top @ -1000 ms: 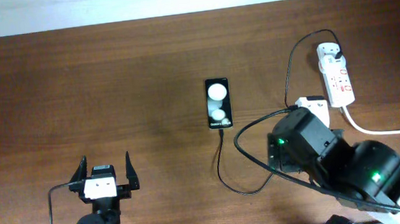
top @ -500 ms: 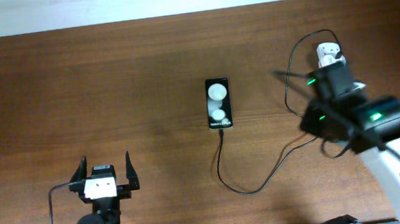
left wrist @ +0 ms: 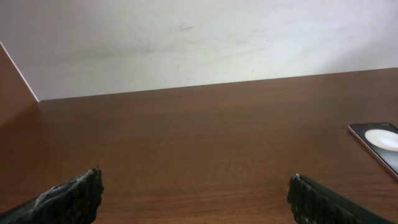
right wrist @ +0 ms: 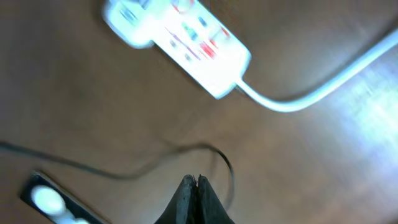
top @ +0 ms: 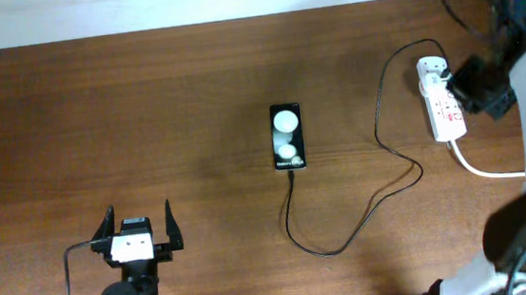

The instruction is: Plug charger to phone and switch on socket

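The black phone lies flat mid-table, two white round spots on its face. The thin black charger runs from the phone's near short edge, loops toward the front, then climbs to the white plug on the socket at the back right. My right gripper hovers just right of the socket, shut on nothing. Its wrist view, which is blurred, shows the shut gripper above bare wood, the socket beyond it and the charger curving past. My left gripper stands open at the front left, far from everything. Its wrist view shows the same gripper and the phone at the right edge.
The socket's thick white cord trails from the strip toward the right table edge, under my right arm. It also shows as a thick white cord in the right wrist view. A pale wall rises behind the table's far edge.
My right arm has swung from the front right, over the charger cable, up to the back right beside the socket. Its jaws went from open to shut. The left arm has not moved.
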Controlling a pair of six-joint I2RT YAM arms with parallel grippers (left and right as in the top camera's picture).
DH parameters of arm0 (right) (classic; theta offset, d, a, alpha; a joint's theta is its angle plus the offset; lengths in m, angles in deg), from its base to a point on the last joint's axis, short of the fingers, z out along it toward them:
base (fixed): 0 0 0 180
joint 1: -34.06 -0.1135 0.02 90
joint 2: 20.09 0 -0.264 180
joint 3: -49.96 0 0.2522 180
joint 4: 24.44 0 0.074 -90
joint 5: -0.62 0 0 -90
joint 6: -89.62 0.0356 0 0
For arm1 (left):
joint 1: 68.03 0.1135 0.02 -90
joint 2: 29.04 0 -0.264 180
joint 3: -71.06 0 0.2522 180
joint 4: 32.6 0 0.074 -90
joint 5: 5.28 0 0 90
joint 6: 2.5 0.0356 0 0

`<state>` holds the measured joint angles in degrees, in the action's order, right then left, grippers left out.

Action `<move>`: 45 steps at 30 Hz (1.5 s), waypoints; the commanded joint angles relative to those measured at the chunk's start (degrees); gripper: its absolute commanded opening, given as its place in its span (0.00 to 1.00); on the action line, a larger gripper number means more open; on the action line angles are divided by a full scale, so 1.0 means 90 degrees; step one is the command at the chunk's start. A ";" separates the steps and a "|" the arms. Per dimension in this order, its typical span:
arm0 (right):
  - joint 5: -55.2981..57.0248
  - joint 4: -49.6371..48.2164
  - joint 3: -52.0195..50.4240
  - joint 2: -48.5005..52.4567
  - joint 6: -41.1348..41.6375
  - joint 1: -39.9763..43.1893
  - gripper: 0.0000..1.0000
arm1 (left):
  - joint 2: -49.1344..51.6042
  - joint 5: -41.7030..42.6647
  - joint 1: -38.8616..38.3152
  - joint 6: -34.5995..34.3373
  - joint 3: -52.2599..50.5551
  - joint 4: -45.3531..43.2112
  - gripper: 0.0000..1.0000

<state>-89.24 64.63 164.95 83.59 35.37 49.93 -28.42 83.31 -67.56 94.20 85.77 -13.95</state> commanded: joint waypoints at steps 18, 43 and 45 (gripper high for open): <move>0.0102 -0.1933 0.0670 0.2433 -0.0304 0.0542 0.04 | -0.0032 0.0090 0.0046 0.0126 -0.0049 -0.0017 0.99; -0.0682 -0.2543 0.0743 0.3123 -0.0306 0.0622 0.04 | -0.0034 0.0090 0.0044 0.0126 -0.0049 -0.0017 0.99; -0.0687 -0.2540 0.0741 0.3130 -0.0306 0.0617 0.04 | -0.0034 0.0090 0.0044 0.0126 -0.0049 -0.0017 0.99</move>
<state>-92.80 42.34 170.61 110.47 32.61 55.66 -28.42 83.31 -67.56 94.20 85.77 -13.97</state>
